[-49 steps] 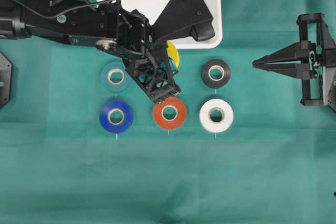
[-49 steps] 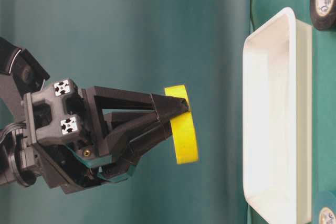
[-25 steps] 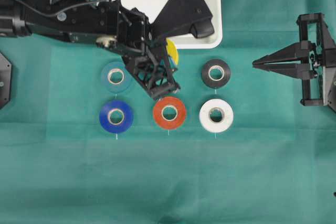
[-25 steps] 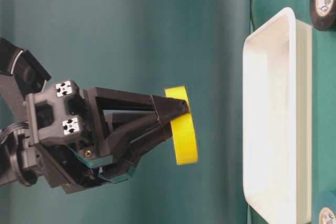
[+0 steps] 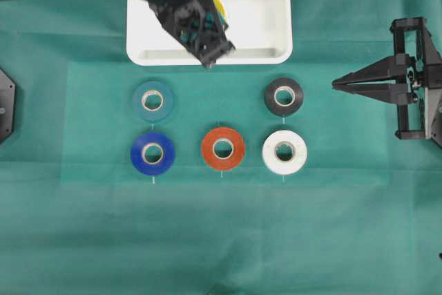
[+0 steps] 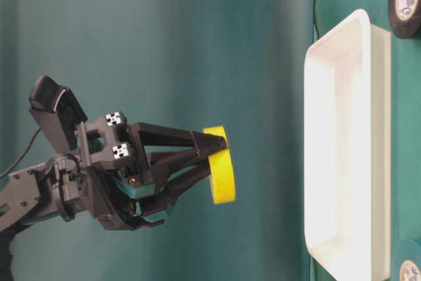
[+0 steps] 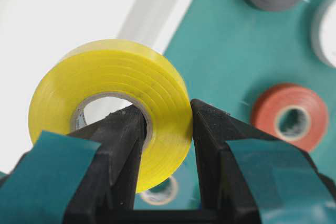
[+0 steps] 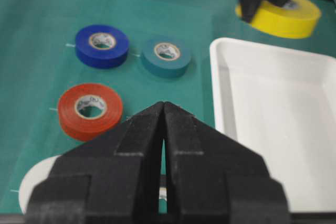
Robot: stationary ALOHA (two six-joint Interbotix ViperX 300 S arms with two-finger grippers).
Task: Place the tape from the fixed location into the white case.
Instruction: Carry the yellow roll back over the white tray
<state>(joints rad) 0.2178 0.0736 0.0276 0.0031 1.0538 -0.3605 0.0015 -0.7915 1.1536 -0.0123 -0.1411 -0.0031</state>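
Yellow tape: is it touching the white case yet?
Apart. The table-level view shows the tape, pinched in the left gripper, with a plain gap of green backdrop before the case.

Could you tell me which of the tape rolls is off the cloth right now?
The yellow tape: the left pincer pinches its wall above the white case, while the blue, teal, orange-red, white and black rolls lie flat on the cloth.

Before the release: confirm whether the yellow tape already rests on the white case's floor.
No: the table-level view shows the tape held by the left gripper, apart from the white case.
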